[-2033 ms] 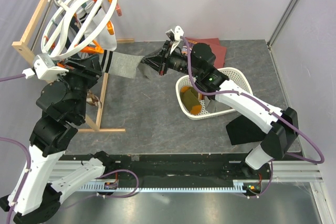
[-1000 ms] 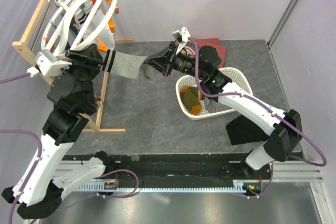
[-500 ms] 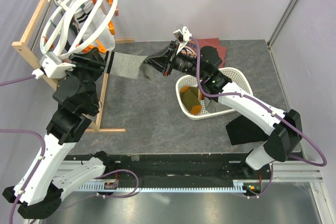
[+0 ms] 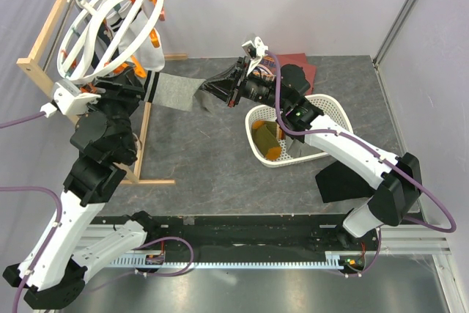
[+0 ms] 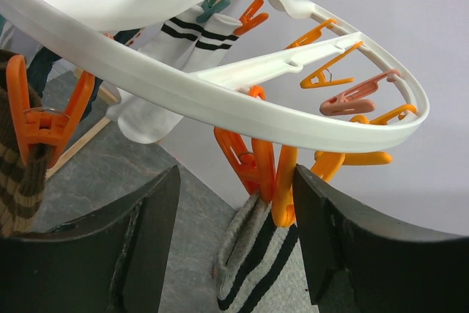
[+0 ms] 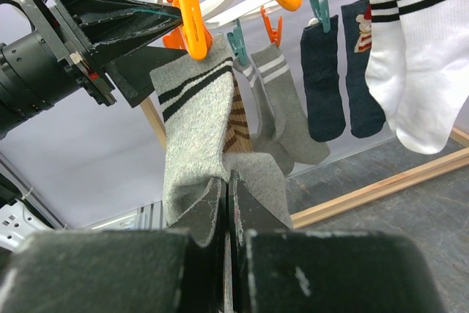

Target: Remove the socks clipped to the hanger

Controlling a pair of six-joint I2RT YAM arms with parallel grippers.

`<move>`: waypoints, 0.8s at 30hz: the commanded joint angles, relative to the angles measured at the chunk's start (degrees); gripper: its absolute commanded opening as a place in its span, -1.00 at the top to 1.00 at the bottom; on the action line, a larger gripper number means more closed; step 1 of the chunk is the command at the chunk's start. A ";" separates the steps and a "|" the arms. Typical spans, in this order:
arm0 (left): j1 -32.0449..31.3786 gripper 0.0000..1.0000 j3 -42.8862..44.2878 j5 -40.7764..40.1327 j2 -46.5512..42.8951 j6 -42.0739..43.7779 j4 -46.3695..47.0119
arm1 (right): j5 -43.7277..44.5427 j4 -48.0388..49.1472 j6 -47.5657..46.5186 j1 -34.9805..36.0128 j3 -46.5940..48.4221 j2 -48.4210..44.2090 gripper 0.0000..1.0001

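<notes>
Grey sock (image 6: 194, 130), pinched by right hand (image 6: 224, 199), seemingly hangs clipped inside left hand (image 5: 236, 236).

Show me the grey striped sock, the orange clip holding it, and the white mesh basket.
grey striped sock (image 6: 192, 144), right wrist view, its middle
orange clip (image 6: 193, 20), right wrist view, its shaft
white mesh basket (image 4: 335, 111), top external view, right wall

Your left arm (image 4: 64, 223) and right arm (image 4: 352, 153) both wear white shells over black joint housings. Purple cables loop off each and run down toward the slotted rail (image 4: 242, 259) by their bases. The left gripper's (image 5: 233, 181) fingers (image 5: 157, 247) are matte black wedges; a green light glows on the right arm.
</notes>
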 commanded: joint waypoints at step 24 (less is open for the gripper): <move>0.01 -0.12 3.39 6.88 -5.13 -6.83 -4.49 | -1.05 4.28 1.66 0.00 -0.51 -3.50 1.00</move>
